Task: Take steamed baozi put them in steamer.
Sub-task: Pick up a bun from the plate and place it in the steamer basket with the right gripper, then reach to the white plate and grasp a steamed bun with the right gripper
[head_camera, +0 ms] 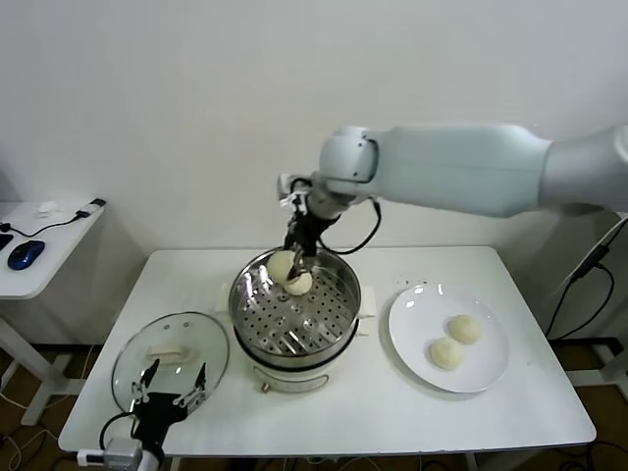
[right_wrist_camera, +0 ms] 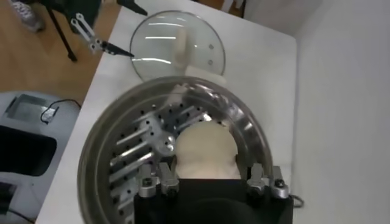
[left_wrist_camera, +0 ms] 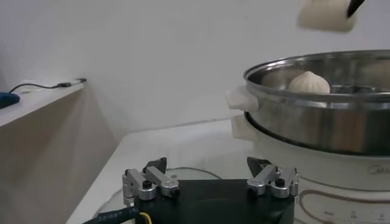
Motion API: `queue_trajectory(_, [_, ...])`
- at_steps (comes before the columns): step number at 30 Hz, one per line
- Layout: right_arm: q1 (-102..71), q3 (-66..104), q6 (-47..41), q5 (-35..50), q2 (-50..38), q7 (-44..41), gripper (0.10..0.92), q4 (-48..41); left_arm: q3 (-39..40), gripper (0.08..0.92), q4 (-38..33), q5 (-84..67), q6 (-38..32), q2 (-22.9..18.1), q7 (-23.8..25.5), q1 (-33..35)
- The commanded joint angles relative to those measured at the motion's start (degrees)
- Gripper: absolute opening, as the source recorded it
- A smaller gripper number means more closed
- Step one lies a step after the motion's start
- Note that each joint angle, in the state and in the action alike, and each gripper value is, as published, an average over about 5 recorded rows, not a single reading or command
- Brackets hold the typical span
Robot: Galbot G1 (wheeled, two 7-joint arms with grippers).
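Observation:
My right gripper (head_camera: 294,260) is shut on a steamed baozi (head_camera: 283,265) and holds it just above the back of the steamer (head_camera: 241,316). The held bun fills the space between the fingers in the right wrist view (right_wrist_camera: 206,149), over the perforated floor (right_wrist_camera: 131,158). Another baozi (head_camera: 300,286) lies in the steamer by the back wall and also shows in the left wrist view (left_wrist_camera: 309,82). Two more baozi (head_camera: 464,329) (head_camera: 446,353) lie on the white plate (head_camera: 404,319) to the right. My left gripper (head_camera: 172,385) is open and parked low over the glass lid.
The round glass lid (head_camera: 167,355) with a white handle lies at the front left beside the steamer. A side desk (head_camera: 44,240) with a blue mouse (head_camera: 25,254) and a cable stands to the far left. The wall is close behind the table.

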Motion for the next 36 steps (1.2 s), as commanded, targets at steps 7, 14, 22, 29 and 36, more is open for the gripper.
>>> queue_trajectory(7, [-13.35, 1.5, -2.6, -2.8, 7.06, 4.59, 0.664, -8.09, -0.26, 0.823, 0.31, -0.02, 0.05, -0.18, 0.01, 0.0])
queue_trajectory(14, [-14.83, 2.12, -2.81, -3.19, 7.26, 4.9, 0.662, -9.1, -0.42, 0.823, 0.38, -0.01, -0.05, -0.3, -0.02, 0.06])
queue_trajectory(22, [-12.62, 2.59, -1.14, -4.68, 5.26, 3.22, 0.735, -7.68, -0.39, 0.823, 0.23, 0.02, -0.02, -0.33, -0.04, 0.45])
queue_trajectory(29, [-2.71, 2.05, 4.58, -3.82, -3.62, -3.21, 0.821, -2.27, -0.36, 0.823, -0.09, -0.04, 0.2, -0.24, 0.03, 0.5])
queue_trajectory(36, [12.48, -8.81, 10.11, -3.86, -22.87, -11.53, 0.823, 8.32, -0.31, 0.823, 0.25, -0.17, 0.61, 0.04, 0.17, 0.1])
